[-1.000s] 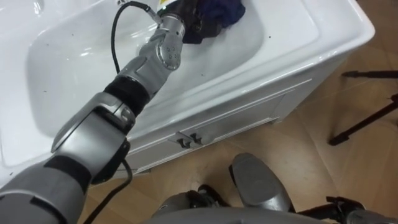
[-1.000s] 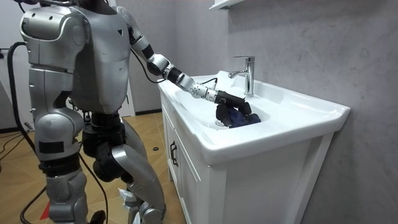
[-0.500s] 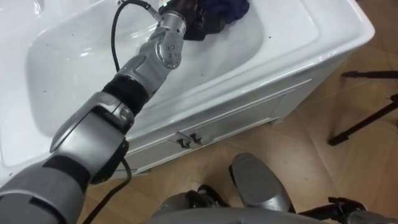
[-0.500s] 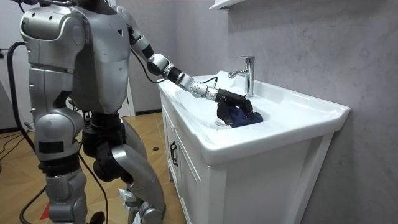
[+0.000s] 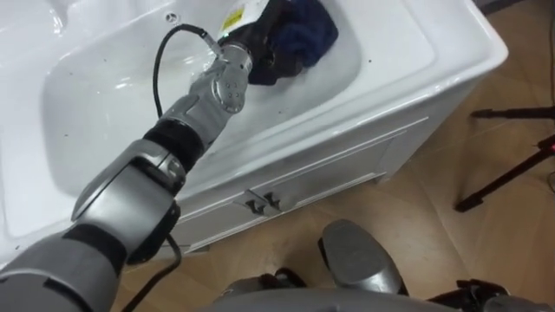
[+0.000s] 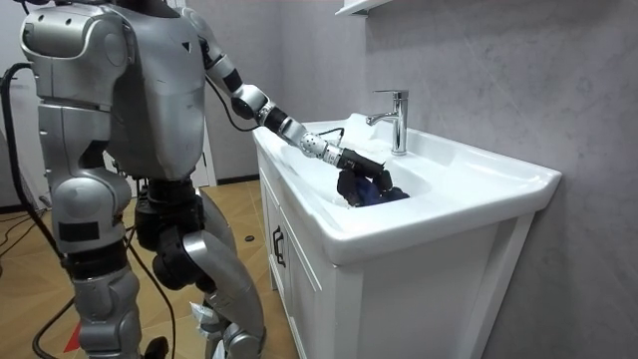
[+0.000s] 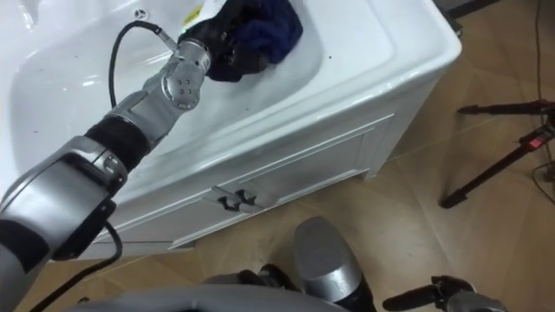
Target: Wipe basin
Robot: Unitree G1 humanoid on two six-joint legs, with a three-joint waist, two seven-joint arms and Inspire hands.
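Fingers point(image 5: 276, 54) of the left hand point(image 5: 258, 50) curl round the dark blue cloth point(image 5: 308, 30), holding it down inside the white basin point(image 5: 412, 61), at about twelve o'clock in the left eye view. In the room view the faucet point(image 6: 397, 118) rises at one o'clock from the cloth. The robot stands at the cabinet point(image 5: 290, 184) front.

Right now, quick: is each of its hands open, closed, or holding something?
Left hand: closed on the dark blue cloth, down in the basin.
Right hand: low at the view's edge, open.
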